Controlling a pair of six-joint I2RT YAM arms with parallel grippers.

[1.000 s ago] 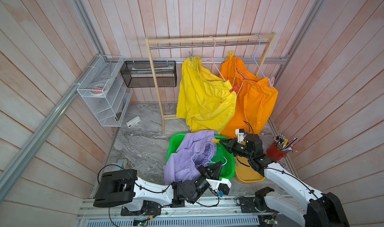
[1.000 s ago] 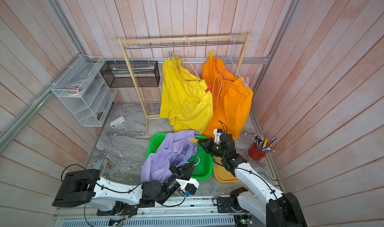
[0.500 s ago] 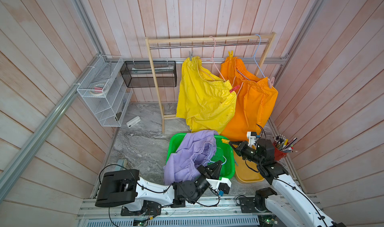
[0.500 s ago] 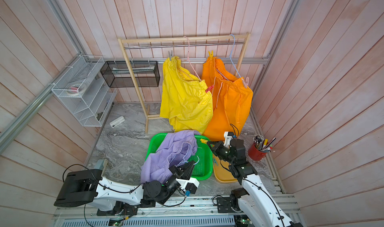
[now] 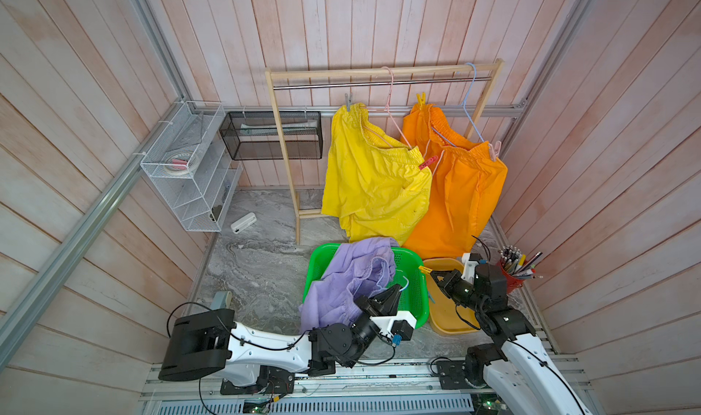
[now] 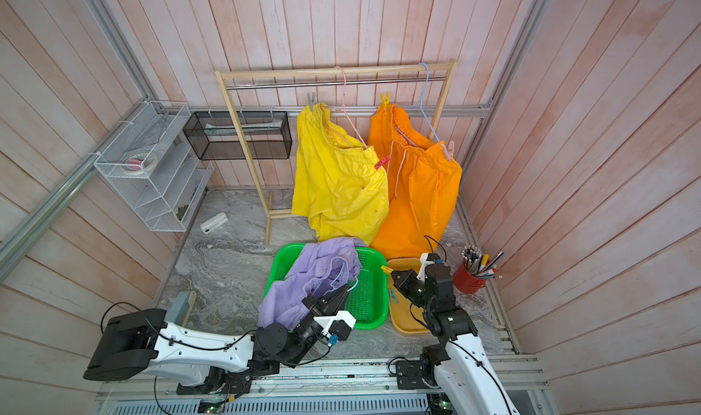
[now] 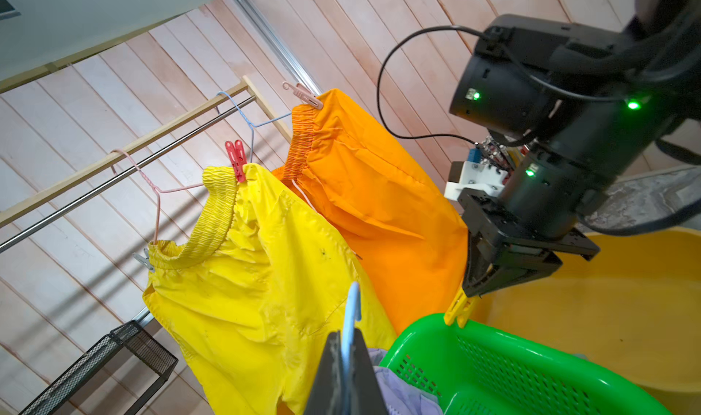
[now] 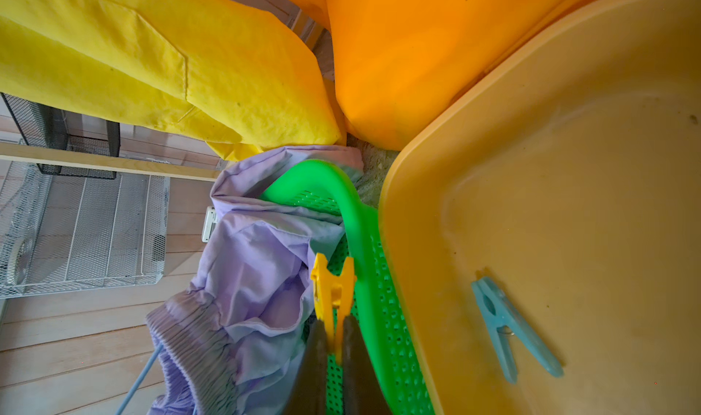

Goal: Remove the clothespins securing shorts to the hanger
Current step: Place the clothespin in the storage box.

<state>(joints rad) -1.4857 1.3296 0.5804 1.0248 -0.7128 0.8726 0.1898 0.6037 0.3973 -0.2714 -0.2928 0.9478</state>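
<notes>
**Q:** What stood around your arms?

**A:** The wooden rack [image 5: 379, 71] was biggest. The yellow shorts [image 5: 371, 189] and orange shorts [image 5: 462, 193] hung from it, their hems reaching your green basket [image 5: 413, 291] and yellow tray [image 5: 447, 314]. The lilac shorts [image 5: 352, 280] lay heaped in the basket. A red pen cup [image 5: 510, 282] stood beside the tray.

**Q:** And your grippers?

**A:** Your left gripper [image 7: 343, 346] was clamped on a pale blue hanger [image 7: 351, 303] above the lilac shorts. Your right gripper [image 8: 333, 331] pinched 1 yellow clothespin [image 8: 333, 284] over the basket's rim. 1 teal clothespin [image 8: 508, 329] lay in the tray. 4 gripped the hung waistbands: a grey clothespin [image 5: 348, 100], a second yellow clothespin [image 5: 420, 98], a red clothespin [image 5: 428, 162] and a pink clothespin [image 5: 495, 149].

**Q:** And the room?

**A:** It had a grey marbled floor [image 5: 258, 265] and pink plank walls [image 5: 607, 166]. A white wire shelf [image 5: 186, 166] and a black mesh basket [image 5: 271, 136] hung at your left.
</notes>
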